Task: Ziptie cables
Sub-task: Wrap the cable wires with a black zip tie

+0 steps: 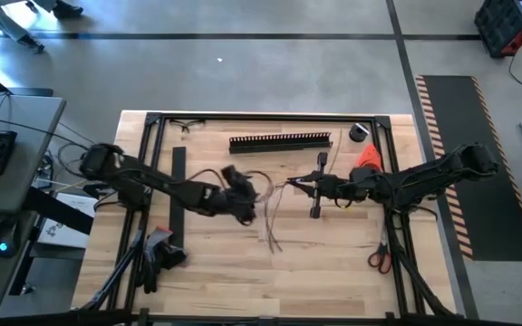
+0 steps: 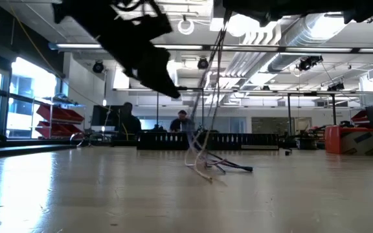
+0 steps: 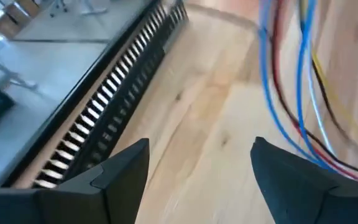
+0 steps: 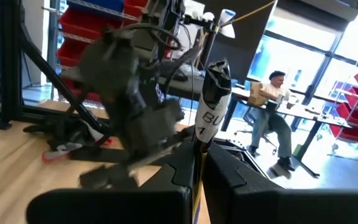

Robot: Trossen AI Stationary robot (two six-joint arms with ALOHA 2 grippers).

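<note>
Hanging from your right gripper [image 1: 290,185], whose fingers are pinched together on their upper end, the cables [image 1: 271,217] drop in a near-vertical bunch to the wooden table [image 1: 243,281], where the loose tails trail on the boards. Your left gripper [image 1: 243,201] hovers just beside the bunch with fingers apart and nothing between them, the nearer free hand for the next move, with the black slotted strip [image 1: 280,142] lying crosswise beyond; a red-orange box stands on the table at the right.
</note>
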